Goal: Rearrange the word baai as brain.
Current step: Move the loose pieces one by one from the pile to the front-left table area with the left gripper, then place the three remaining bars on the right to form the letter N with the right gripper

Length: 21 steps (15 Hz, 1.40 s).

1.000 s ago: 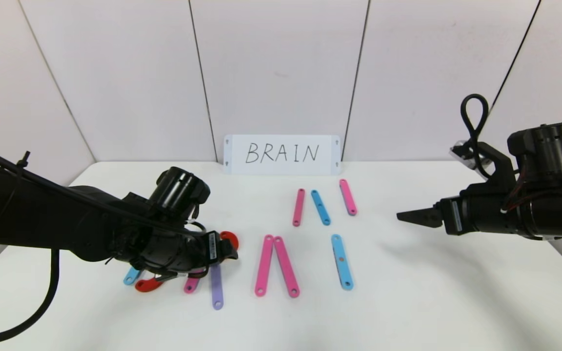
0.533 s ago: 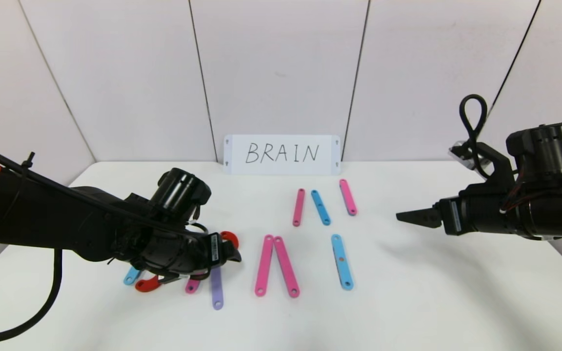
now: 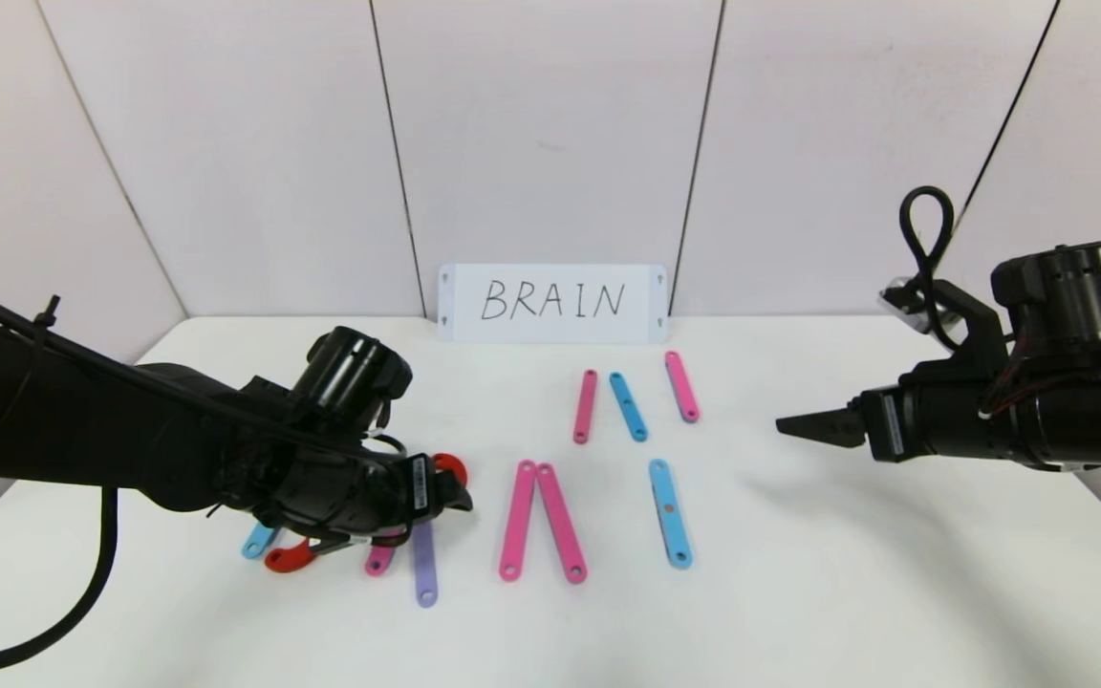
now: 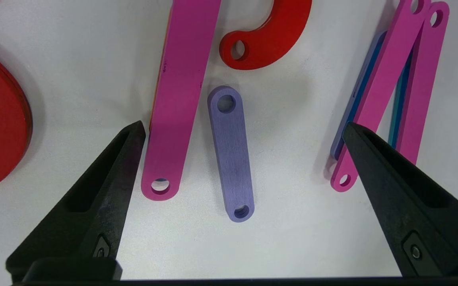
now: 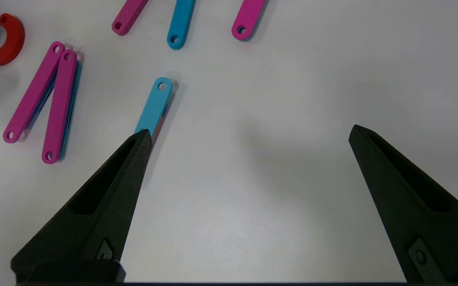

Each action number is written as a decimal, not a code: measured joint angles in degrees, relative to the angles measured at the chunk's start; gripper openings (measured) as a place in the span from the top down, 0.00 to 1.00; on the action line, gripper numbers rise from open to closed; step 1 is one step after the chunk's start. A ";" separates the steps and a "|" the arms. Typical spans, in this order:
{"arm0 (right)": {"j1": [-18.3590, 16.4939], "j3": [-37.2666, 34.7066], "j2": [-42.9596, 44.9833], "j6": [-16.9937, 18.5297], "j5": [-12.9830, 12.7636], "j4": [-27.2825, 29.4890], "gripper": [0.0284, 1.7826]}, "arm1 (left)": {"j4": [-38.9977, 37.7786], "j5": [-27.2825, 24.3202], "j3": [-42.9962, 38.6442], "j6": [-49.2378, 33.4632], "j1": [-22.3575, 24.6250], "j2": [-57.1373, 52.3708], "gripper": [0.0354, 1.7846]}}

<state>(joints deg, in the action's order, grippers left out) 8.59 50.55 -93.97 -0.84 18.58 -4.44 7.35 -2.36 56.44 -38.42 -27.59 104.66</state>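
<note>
**2 open grippers, nothing held; strips lie loose on the table**

2 long flat pink strips with end holes (image 3: 541, 521) form an inverted V at table centre, touching at the far ends. Just right of them lies 1 light-blue strip (image 3: 670, 513). Farther back, near the white handwritten "BRAIN" card (image 3: 552, 303), lie 3 shorter strips: pink, blue, pink. On the left, partly under the arm: 1 short purple strip (image 4: 231, 153), 1 pink strip (image 4: 181, 95) beside it, 2 red curved pieces (image 4: 268, 37).

Left gripper (image 4: 245, 131): jaws spread wide, low over the purple strip, straddling it and the pink one, gripping nothing. Right gripper (image 5: 249, 133): wide open, empty, above bare white table (image 3: 847, 573) at right.
</note>
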 joint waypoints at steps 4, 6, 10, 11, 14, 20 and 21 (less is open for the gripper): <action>0.06 -0.01 0.00 0.00 0.00 0.00 0.03 | -0.11 2.50 -0.09 1.83 0.67 -1.38 0.03; 0.06 -0.01 0.04 0.05 0.00 0.00 0.03 | -0.33 7.20 0.11 4.30 1.62 -1.63 0.03; 0.09 -0.01 0.41 0.07 0.00 -0.05 0.03 | -2.08 7.88 0.63 12.02 2.15 -4.63 0.03; 0.09 0.02 0.45 0.07 0.02 -0.07 0.03 | -2.12 7.70 0.66 15.47 2.60 -5.84 0.03; 0.30 0.00 0.39 0.07 0.11 -1.45 0.03 | -2.39 4.57 1.40 27.98 4.33 -8.90 0.03; 0.33 -1.63 0.17 0.98 0.38 -7.94 0.03 | -2.34 -6.23 9.26 40.48 10.31 -9.75 0.03; 0.35 -1.24 0.17 1.13 0.38 -7.88 0.03 | -2.29 -6.91 10.34 41.07 11.45 -9.59 0.03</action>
<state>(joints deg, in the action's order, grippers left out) 8.95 49.31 -93.79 0.29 18.96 -12.31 5.06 -9.28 66.78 2.65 -16.14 95.06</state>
